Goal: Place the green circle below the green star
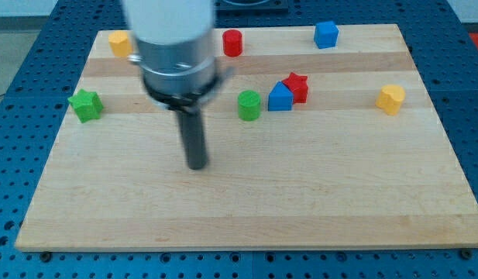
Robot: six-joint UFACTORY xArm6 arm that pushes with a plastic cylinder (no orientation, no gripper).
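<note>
The green circle (249, 105) is a short green cylinder near the board's middle, toward the view's top. The green star (86, 105) lies at the view's left, near the board's left edge, at about the same height in the view. My tip (197, 165) is at the end of the dark rod, on the board below and to the left of the green circle, and well to the right of the green star. It touches no block.
A blue block (280, 98) and a red star (297, 86) sit together just right of the green circle. A red cylinder (232, 43), a blue block (326, 35) and a partly hidden yellow block (119, 43) lie along the top. A yellow block (391, 99) is at the right.
</note>
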